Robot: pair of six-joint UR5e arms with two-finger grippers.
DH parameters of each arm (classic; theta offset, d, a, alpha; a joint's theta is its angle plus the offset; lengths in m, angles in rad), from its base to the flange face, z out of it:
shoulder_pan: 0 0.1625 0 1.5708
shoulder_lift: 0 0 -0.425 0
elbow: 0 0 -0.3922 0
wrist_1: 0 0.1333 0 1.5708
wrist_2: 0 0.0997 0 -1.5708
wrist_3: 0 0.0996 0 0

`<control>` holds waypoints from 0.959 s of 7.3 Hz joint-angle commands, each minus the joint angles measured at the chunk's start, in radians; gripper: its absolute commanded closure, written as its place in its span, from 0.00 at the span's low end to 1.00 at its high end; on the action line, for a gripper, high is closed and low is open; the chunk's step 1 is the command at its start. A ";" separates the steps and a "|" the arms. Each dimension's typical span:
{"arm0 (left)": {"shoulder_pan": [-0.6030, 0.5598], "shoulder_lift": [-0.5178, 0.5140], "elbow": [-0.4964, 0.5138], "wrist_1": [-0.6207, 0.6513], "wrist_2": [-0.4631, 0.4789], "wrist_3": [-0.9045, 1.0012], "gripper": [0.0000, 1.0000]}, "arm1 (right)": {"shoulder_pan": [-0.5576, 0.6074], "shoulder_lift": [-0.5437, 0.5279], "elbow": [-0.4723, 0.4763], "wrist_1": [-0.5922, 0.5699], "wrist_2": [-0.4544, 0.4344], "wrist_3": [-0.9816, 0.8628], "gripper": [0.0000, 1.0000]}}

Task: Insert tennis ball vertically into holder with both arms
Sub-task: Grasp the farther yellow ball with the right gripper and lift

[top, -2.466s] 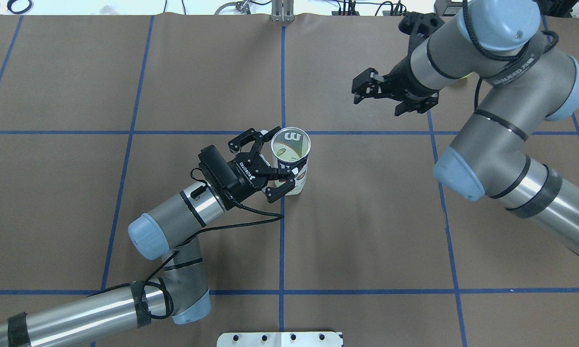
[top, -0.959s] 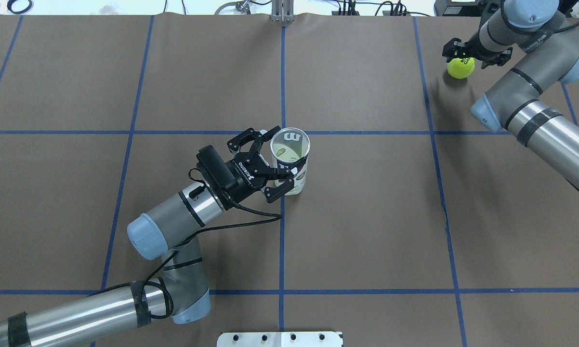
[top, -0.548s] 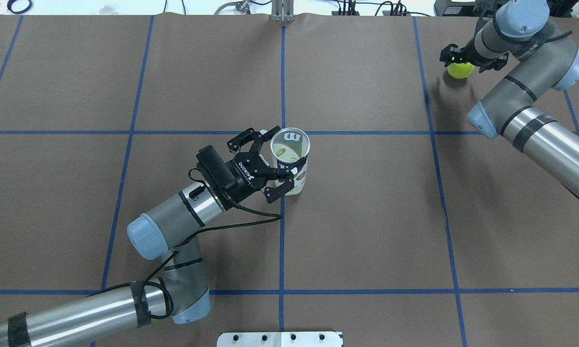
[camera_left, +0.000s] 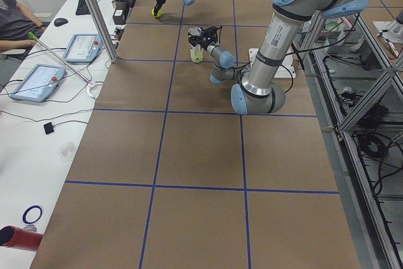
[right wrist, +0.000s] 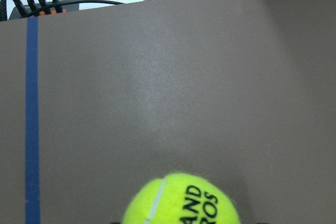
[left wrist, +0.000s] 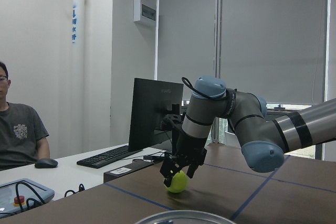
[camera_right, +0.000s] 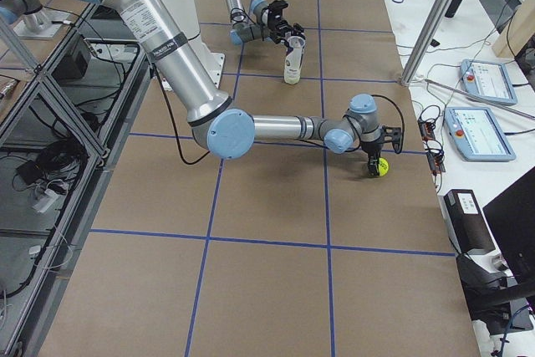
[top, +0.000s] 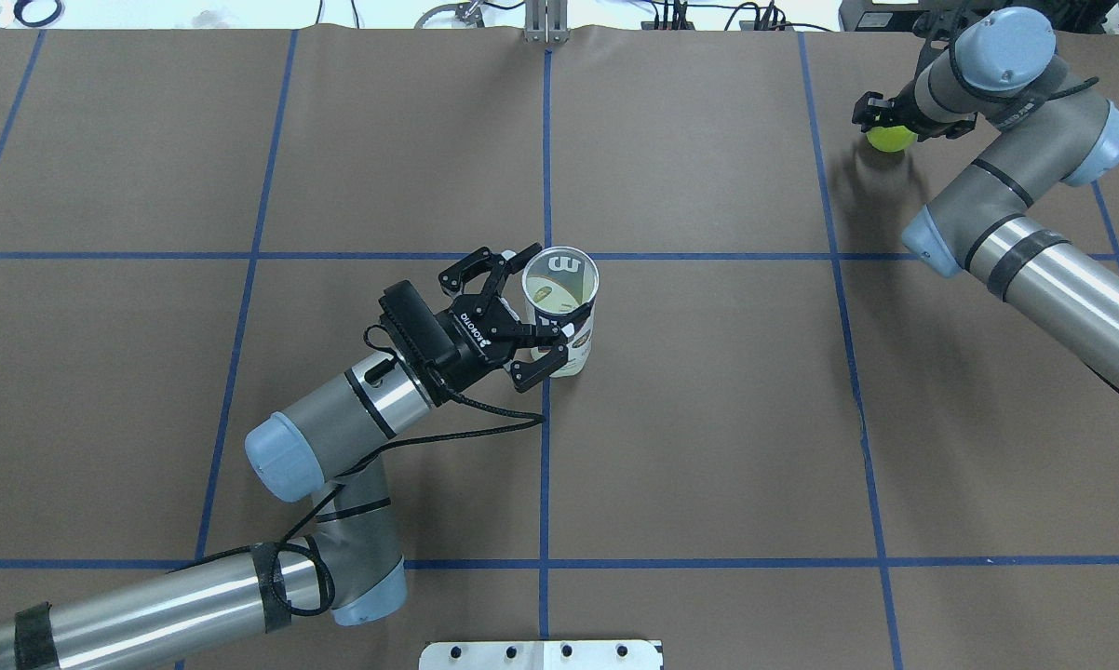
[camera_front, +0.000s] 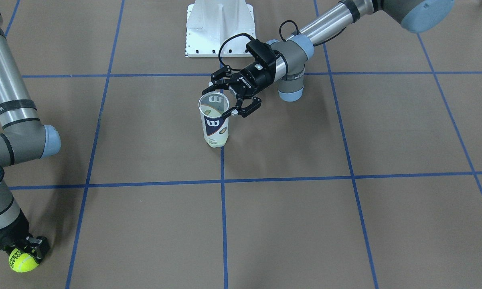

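We read "W" on the holder (camera_front: 213, 120) (upright, centre frame), left gripper (camera_front: 233, 94) spread wide around it; right gripper (camera_front: 21, 245) straddled the tennis ball (camera_front: 22, 259), grip unclear.

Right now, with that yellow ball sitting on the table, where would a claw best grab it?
Probably across its widest middle, coming straight down from above. The tennis ball is round and rests on the table, so only its top and sides are free. The right gripper stands over it that way.
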 commanded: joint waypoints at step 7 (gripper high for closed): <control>0.000 0.009 0.000 -0.002 0.000 0.000 0.18 | -0.135 -0.116 0.943 -0.634 0.210 0.373 1.00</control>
